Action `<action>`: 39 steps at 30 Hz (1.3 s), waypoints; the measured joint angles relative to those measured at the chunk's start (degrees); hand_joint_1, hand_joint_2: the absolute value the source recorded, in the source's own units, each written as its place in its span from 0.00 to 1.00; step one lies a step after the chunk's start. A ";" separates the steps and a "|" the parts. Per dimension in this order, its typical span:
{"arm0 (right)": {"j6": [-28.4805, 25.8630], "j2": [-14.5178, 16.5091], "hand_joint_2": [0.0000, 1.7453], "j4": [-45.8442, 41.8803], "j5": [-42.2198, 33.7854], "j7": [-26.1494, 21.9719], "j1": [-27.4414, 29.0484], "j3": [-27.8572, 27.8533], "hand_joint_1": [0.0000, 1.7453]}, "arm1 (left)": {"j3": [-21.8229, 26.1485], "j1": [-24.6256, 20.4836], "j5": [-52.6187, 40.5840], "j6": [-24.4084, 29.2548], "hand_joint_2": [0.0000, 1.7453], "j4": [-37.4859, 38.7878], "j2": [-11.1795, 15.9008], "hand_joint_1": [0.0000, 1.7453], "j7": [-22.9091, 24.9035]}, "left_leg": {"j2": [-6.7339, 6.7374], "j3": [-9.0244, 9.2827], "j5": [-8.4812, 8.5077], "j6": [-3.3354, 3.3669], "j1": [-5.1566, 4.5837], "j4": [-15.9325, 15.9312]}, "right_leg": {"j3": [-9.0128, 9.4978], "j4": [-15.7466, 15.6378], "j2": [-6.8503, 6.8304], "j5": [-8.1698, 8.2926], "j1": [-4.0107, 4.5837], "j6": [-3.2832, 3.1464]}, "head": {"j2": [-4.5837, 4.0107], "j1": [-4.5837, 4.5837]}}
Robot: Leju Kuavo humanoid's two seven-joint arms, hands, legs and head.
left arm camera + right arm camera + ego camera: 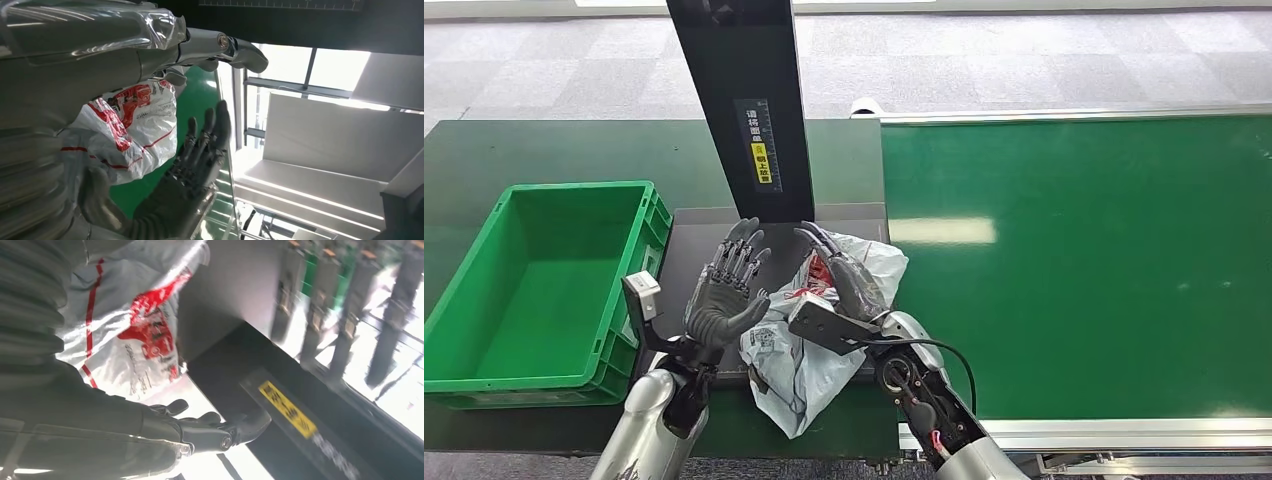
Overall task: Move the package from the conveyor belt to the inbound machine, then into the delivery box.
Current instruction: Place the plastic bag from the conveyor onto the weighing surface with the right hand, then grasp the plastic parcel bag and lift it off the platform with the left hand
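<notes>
White and red package [809,330] lying on the dark machine plate [694,235], between both hands, left hand [724,290] spread wide beside it, right hand [849,275] open above it, green box [484,270] with nothing inside, nearby.

1. Head view looks forward and down from high on the body, taking in the green belt [1074,260], the dark machine [744,100] and the green box [544,290] from well back.
2. Left wrist view sits close behind the left hand [185,185], turned on its side, looking across at the package [130,125].
3. Right wrist view sits tight behind the right hand [200,430], tilted, facing the machine's post and yellow label [287,409].
4. All three share the package and the machine.
</notes>
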 joint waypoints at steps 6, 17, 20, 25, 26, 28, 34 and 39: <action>-1.38 -0.27 1.00 -16.59 -7.00 2.31 8.39 -3.48 0.00 | 1.11 2.40 -2.66 1.66 1.00 -3.13 -0.49 0.00 1.15 | -0.01 -0.05 -0.02 0.00 0.00 0.00 | -0.06 -0.01 0.00 -0.02 0.00 0.00 | 0.00 0.01; -5.09 -1.73 1.00 -32.31 -7.66 4.29 16.48 -7.21 0.00 | 1.76 4.19 -12.69 8.67 1.00 -6.94 -0.89 0.00 2.63 | 0.00 -0.03 -0.02 -0.01 0.00 -0.01 | -0.05 -0.02 0.00 -0.02 0.00 -0.01 | 0.00 0.00; -10.59 -2.07 1.00 -34.84 -0.52 6.67 18.70 -7.82 0.00 | 0.79 5.23 -27.47 16.47 1.00 -8.50 -0.75 0.00 4.18 | 0.00 -0.05 -0.02 -0.01 0.00 -0.01 | -0.06 -0.02 0.00 -0.02 0.00 0.00 | 0.00 0.00; -11.70 -2.44 1.00 -37.44 3.45 8.62 21.25 -8.91 0.00 | -1.98 7.41 -40.67 17.92 1.00 -10.50 -0.68 0.00 6.34 | 0.01 -0.10 -0.05 0.01 -0.01 -0.01 | -0.09 -0.03 0.00 -0.04 -0.02 0.00 | 0.00 0.01; -11.53 -2.48 1.00 -37.70 3.41 8.63 21.51 -9.10 0.00 | -2.40 7.70 -41.23 17.92 1.00 -10.67 -0.68 0.00 6.46 | 0.01 -0.10 -0.05 0.01 -0.01 -0.01 | -0.09 -0.03 0.00 -0.04 -0.02 0.00 | 0.00 0.01; -11.43 -2.53 1.00 -38.11 3.36 8.66 21.87 -9.37 0.00 | -2.96 8.02 -41.60 17.95 1.00 -10.96 -0.68 0.00 6.62 | 0.00 -0.09 -0.05 0.01 -0.01 -0.01 | -0.09 -0.03 0.00 -0.04 -0.02 0.00 | 0.00 0.01; -11.40 -2.60 1.00 -38.77 3.36 8.72 22.29 -9.71 0.00 | -3.66 8.23 -41.79 18.04 1.00 -11.31 -0.68 0.00 6.68 | 0.01 -0.04 -0.02 0.00 0.00 -0.02 | -0.05 -0.03 0.00 -0.03 0.00 -0.01 | 0.00 -0.01; -11.29 -2.66 1.00 -38.89 3.40 8.72 22.41 -9.93 0.00 | -3.84 8.26 -42.80 17.97 1.00 -11.32 -0.63 0.00 6.71 | 0.00 -0.05 -0.02 0.00 -0.01 -0.01 | -0.05 -0.03 0.00 -0.03 -0.01 -0.01 | 0.00 0.01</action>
